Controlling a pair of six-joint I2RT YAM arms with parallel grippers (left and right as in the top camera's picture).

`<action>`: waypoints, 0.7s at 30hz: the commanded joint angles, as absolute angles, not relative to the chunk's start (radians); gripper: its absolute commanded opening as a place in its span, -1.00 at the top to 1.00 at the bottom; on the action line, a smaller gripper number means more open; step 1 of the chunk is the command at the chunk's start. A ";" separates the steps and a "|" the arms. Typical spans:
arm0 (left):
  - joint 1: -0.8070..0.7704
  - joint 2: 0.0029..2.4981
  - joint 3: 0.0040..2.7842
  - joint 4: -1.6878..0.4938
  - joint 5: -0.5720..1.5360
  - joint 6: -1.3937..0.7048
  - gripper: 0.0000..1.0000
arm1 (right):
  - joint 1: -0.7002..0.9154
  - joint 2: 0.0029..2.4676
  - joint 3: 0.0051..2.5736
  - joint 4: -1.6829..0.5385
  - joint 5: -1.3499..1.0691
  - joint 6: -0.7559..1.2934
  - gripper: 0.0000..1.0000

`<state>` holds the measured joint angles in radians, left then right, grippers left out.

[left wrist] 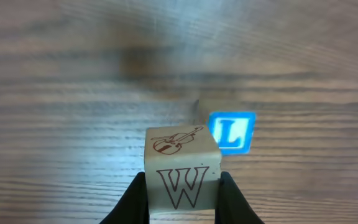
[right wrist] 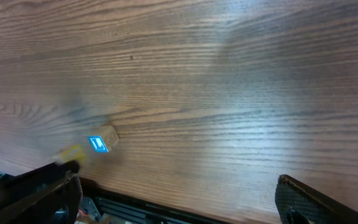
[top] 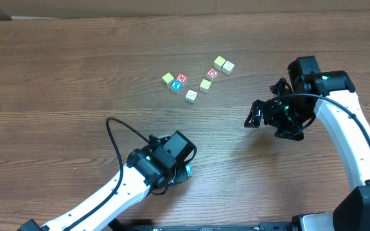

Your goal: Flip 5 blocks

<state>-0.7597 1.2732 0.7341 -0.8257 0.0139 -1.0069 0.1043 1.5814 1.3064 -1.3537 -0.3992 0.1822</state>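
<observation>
The left gripper (left wrist: pixel 183 190) is almost closed, pinching the W block (left wrist: pixel 181 167) by its sides with the W face up. The blue L block (left wrist: pixel 232 132) lies on the table (left wrist: pixel 55 93) at its 3 o'clock, near but apart. Eight other blocks (top: pixel 191 95) cluster at the left gripper's 12 o'clock in the overhead view. The right gripper (top: pixel 254 115) hangs wide open and empty at the cluster's 4 o'clock. One flip looks underway. The L block is perhaps done, and most of the task seems left.
</observation>
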 commanded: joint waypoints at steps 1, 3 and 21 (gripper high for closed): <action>-0.767 1.280 0.666 -0.792 0.079 -1.069 0.92 | 0.098 1.575 1.330 -1.357 -0.393 0.175 -1.00; -0.767 1.281 0.642 -0.777 0.075 -1.079 0.92 | 0.098 1.575 1.330 -1.358 -0.393 0.175 -1.00; -0.765 1.312 0.630 -0.697 -0.032 -1.050 0.90 | 0.098 1.575 1.330 -1.359 -0.394 0.175 -1.00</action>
<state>-0.7597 1.2900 0.6376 -0.7113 0.0109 -1.0481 0.1047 1.5814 1.3064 -1.3617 -0.3988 0.1829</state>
